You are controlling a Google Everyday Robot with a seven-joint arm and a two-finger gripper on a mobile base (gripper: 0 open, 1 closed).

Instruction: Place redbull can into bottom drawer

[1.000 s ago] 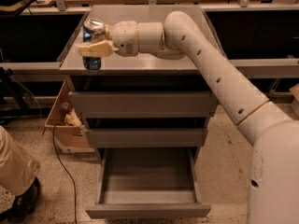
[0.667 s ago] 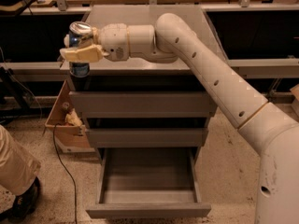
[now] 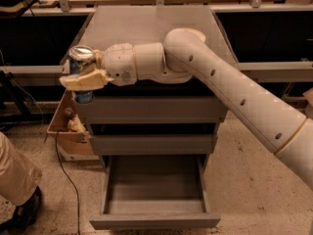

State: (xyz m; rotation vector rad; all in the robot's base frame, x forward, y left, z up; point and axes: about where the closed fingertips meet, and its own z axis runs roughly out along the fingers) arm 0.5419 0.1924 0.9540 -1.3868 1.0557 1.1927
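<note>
My gripper [image 3: 80, 80] is shut on the redbull can [image 3: 82, 72], a slim blue and silver can with a silver top, held upright. It hangs in the air at the front left corner of the grey cabinet [image 3: 146, 28], beside the top drawer's left end. The bottom drawer [image 3: 154, 202] is pulled out below and to the right of the can, a wide shallow grey tray with nothing in it. My arm [image 3: 220, 82] reaches across the cabinet's front from the right.
Two closed drawers [image 3: 154, 114] sit above the open one. An open cardboard box [image 3: 66, 126] stands on the floor left of the cabinet, with a cable beside it. A person's leg and shoe [image 3: 17, 190] are at lower left. Dark shelving runs behind.
The gripper has carried the can off the cabinet top, leftward and then down and forward, to the cabinet's front left corner.
</note>
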